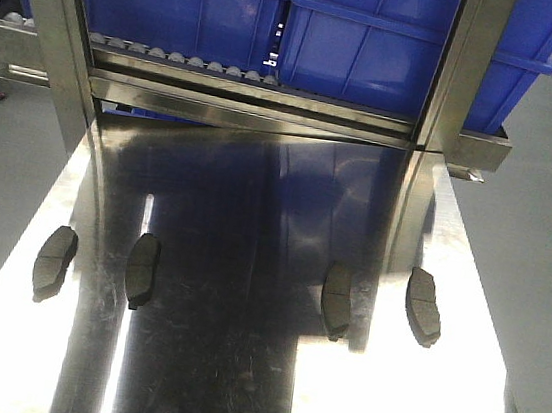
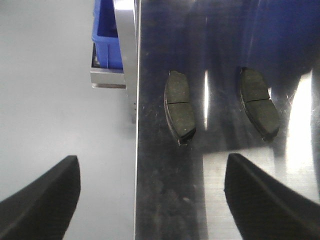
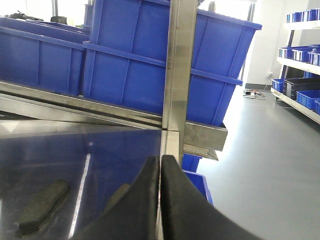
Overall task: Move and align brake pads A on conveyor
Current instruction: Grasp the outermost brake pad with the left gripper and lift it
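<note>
1. Nearest the lens in the left wrist view, the left gripper (image 2: pixel 152 161) has its fingers spread wide and holds nothing. It hangs over the left edge of the steel table (image 1: pixel 233 393).
2. The right gripper (image 3: pixel 161 159) has its fingers pressed together with nothing between them. It sits by the table's right edge, in line with an upright post (image 3: pixel 175 65).
3. Across the middle of the table the four brake pads lie in a loose row, lengthwise from near to far. The outer left pad (image 1: pixel 55 262) and inner left pad (image 1: pixel 142 269) form one pair. The inner right pad (image 1: pixel 336 299) and outer right pad (image 1: pixel 423 305) form the other, well apart from the first. No gripper touches any of them.
4. At the far edge stands a rack (image 1: pixel 248 102) carrying blue bins (image 1: pixel 377 38).
5. No dark belt shows in any view, so it may lie out of frame. Judging by this, the task is barely begun: all four pads are yet to be picked up, moved and lined up.
</note>
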Controlling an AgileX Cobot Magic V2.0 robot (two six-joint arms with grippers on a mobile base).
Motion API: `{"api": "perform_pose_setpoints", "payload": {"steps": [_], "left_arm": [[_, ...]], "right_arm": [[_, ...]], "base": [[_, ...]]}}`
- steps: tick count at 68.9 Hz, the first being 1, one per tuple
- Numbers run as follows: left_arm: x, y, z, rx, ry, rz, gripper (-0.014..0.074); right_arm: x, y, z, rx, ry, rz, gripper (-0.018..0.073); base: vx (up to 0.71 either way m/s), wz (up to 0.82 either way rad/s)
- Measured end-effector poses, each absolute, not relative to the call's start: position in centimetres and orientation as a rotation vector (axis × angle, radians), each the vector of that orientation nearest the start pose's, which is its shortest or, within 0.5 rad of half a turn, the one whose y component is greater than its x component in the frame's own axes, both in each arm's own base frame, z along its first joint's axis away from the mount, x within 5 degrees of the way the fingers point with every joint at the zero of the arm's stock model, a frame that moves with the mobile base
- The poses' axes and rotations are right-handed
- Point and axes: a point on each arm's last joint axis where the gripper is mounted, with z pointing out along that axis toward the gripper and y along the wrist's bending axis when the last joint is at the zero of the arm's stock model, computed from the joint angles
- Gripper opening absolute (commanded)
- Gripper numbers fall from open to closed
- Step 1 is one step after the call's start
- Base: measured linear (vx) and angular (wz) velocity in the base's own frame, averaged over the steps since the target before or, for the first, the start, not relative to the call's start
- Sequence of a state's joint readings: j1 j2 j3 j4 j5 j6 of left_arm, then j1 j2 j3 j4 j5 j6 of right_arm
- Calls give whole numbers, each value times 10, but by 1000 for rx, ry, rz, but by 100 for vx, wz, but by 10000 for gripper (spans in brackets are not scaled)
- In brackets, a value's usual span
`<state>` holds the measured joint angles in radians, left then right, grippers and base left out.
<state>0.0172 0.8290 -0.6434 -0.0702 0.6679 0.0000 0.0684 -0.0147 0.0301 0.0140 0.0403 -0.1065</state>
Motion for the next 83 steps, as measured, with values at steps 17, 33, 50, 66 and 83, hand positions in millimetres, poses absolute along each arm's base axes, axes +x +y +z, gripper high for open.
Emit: {"api": "perform_pose_setpoints", "payload": {"steps": [17,33,50,66,83], "left_arm": [[232,-24,279,106,2522,-145,534],[303,-36,245,69,2759,-179,534],[347,-40,202,-52,2935,-194,534],[358,-38,187,-121,2939,-150,534],[361,-35,176,-110,2955,-84,534]], "right_arm": [[56,4,200,-124,1534,-19,-10],[56,4,200,-124,1534,-19,-10],[56,4,200,-124,1534,-19,-10],[56,4,200,-124,1534,-19,-10],[56,4,200,-124,1534,-19,-10]], "base": [[0,0],[0,0],[0,0],[0,0],[0,0]]}}
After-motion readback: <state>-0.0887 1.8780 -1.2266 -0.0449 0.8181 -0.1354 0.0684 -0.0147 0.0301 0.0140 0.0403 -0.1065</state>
